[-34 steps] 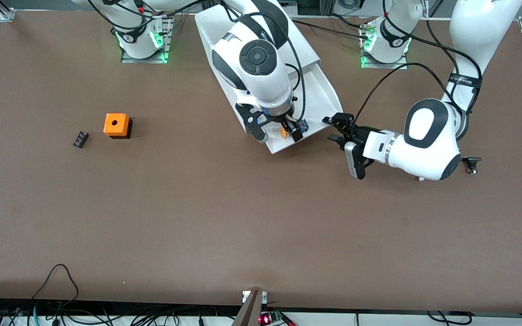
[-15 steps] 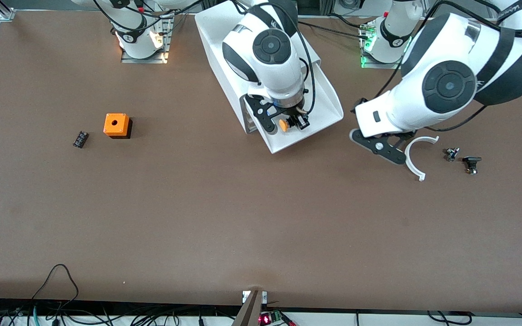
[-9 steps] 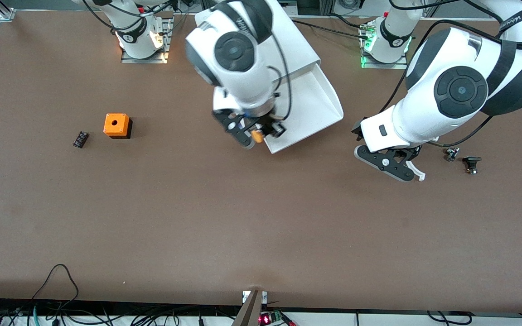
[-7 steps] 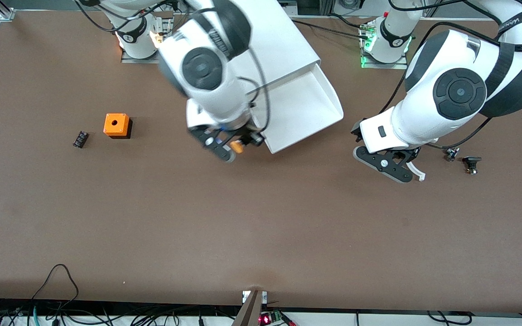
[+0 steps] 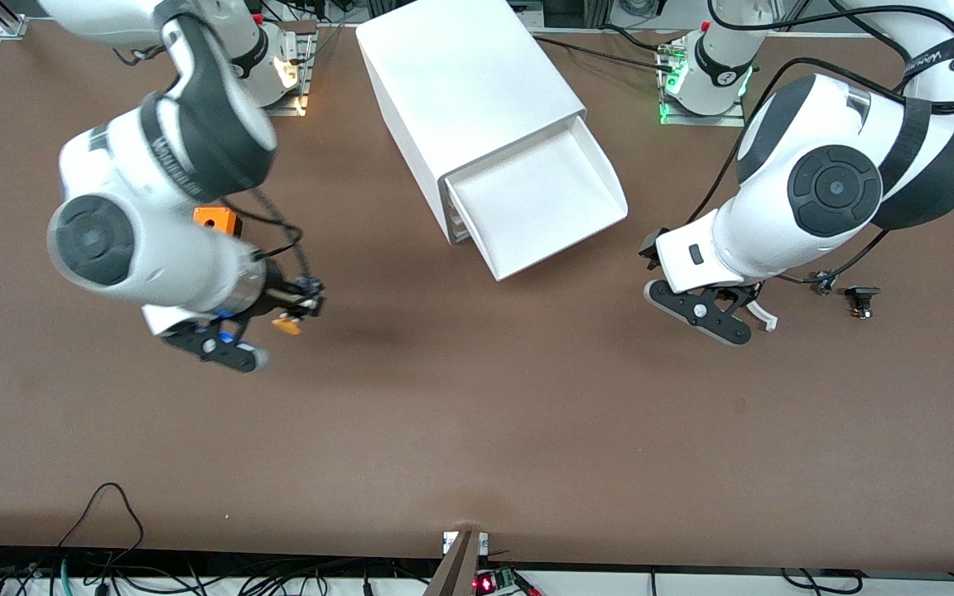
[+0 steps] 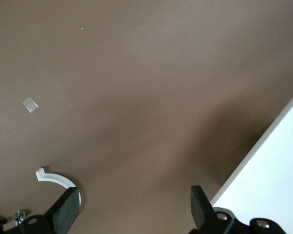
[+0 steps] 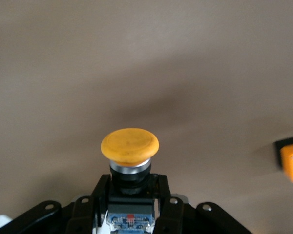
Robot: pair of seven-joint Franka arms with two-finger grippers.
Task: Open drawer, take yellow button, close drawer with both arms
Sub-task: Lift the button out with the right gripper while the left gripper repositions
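Now: button [image 7: 130,146] clamped between right fingers [image 7: 100,187] | left fingers [image 6: 68,207] seemingly apart, empty

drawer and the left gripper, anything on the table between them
Nothing. In the front view only bare brown table separates the open drawer from the left gripper, which hangs over the table.

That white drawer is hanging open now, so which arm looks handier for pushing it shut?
Probably the left. The left gripper is open and empty beside the open drawer, while the right gripper holds the button over the table toward the right arm's end.
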